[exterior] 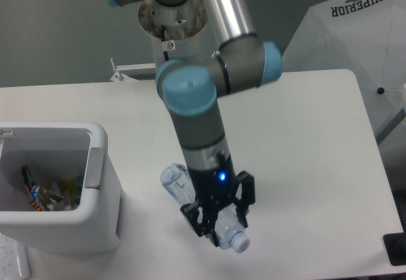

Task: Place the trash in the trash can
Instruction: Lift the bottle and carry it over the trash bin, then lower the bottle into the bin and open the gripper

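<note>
My gripper [219,221] is shut on a clear, bluish plastic bottle [178,183]. The bottle slants from its base near the arm's left side down to its white cap [240,244] at the lower right. It is lifted off the table, and its middle is hidden behind my fingers. The white trash can [101,191] stands at the left edge of the table, well left of my gripper, with several colourful bits of rubbish inside. No other bottle shows on the table.
A white umbrella-like cover [355,45] printed "SUPERIOR" stands beyond the table's far right corner. A dark object [396,249] sits at the table's near right edge. A white slab [13,261] lies in front of the trash can.
</note>
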Controlling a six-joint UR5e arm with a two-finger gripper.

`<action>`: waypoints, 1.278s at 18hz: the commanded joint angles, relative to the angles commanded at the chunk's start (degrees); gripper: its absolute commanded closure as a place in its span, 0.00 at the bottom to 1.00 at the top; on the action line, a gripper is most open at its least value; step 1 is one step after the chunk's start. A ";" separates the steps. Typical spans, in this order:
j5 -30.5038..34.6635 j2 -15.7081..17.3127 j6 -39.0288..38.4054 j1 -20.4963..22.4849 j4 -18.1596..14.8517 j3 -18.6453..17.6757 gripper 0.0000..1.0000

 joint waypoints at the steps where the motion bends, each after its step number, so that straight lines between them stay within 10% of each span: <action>1: -0.09 0.80 0.00 0.00 0.00 1.07 0.45; 11: -0.09 7.13 1.76 -7.98 0.09 2.57 0.45; 23: 0.00 5.56 6.15 -19.51 0.00 0.03 0.45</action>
